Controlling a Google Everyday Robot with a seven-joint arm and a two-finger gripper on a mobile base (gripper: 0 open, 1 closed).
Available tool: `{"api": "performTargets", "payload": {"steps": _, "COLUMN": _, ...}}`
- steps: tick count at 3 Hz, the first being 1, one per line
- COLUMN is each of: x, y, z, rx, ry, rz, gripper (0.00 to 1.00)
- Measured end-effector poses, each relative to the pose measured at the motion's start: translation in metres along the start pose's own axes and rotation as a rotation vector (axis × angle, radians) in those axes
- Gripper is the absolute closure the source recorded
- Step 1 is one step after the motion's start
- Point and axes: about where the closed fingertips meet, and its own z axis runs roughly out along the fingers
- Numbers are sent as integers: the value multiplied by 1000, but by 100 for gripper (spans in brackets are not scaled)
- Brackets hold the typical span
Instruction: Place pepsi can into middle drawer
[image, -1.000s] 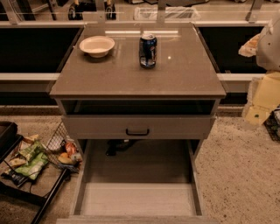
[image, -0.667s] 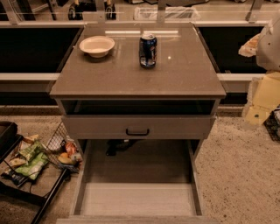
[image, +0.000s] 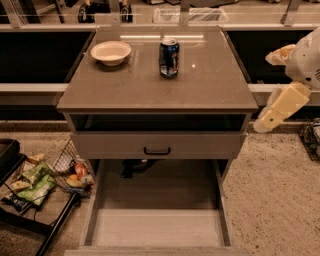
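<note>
The pepsi can (image: 169, 57) stands upright on the brown cabinet top (image: 150, 90), toward the back middle. It is dark blue with a silver top. The middle drawer (image: 157, 227) is pulled far out at the bottom of the view, and its flat grey floor holds nothing. My gripper (image: 272, 116) hangs on the cream arm at the right, beyond the cabinet's right edge. It is level with the top's front corner, well apart from the can, and nothing shows in it.
A white bowl (image: 111, 52) sits left of the can. Above the open drawer is a grey drawer front with a black handle (image: 157, 150). A wire basket of snack bags (image: 45, 175) stands on the floor at the left. Speckled carpet lies to the right.
</note>
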Motion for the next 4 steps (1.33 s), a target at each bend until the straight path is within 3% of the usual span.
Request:
{"api": "performTargets", "payload": {"steps": 2, "x": 2, "y": -70, "z": 63, "rx": 89, "ry": -378, "rz": 196, "gripper": 0}}
{"api": "performTargets", "payload": {"steps": 3, "x": -5, "y": -105, "z": 106, "rx": 121, "ry": -476, "rz": 289, "gripper": 0}}
{"api": "performTargets", "payload": {"steps": 4, "x": -17, "y": -139, "z": 136, "rx": 149, "ry": -563, "rz": 324, "gripper": 0}}
